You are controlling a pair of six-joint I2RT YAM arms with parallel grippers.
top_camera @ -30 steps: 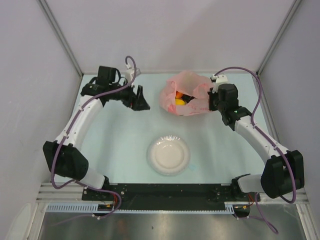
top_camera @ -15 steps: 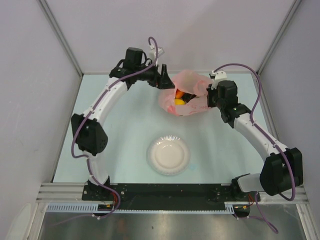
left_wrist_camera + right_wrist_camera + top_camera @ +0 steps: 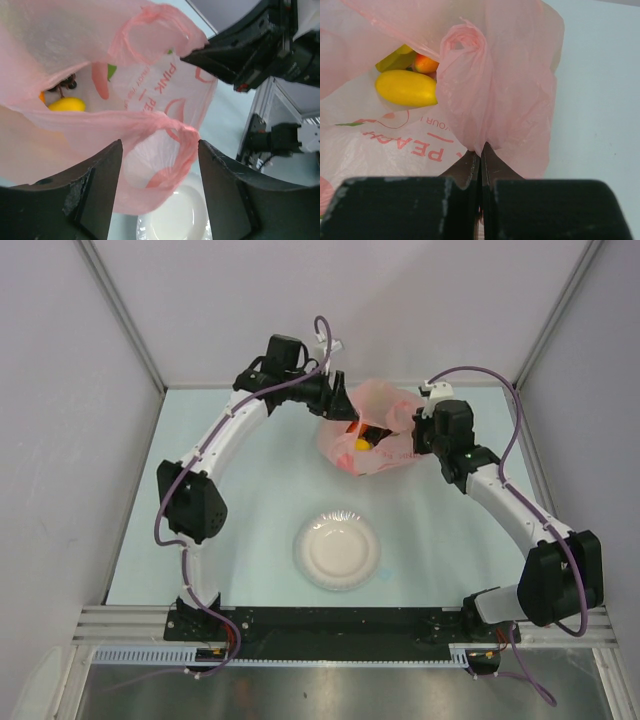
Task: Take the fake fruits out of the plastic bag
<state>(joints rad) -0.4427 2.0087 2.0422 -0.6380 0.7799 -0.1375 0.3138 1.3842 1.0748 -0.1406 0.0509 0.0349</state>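
Movement is all on the left: in the last second that arm has swung in from the left side of the table [image 3: 240,510]. Its left gripper [image 3: 159,150] now sits at the mouth of the plastic bag [image 3: 390,400] at the far middle, jaws apart around the pink rim. A white plate [image 3: 337,550] sits well nearer me. Loose film half covers the yellow piece [image 3: 406,88] inside. The right gripper [image 3: 480,150] stays pinched shut on the bag's right edge, arm stretched forward.

l pincer [image 3: 337,400] swung across to bag [image 3: 392,448] mouth, jaws narrowing.
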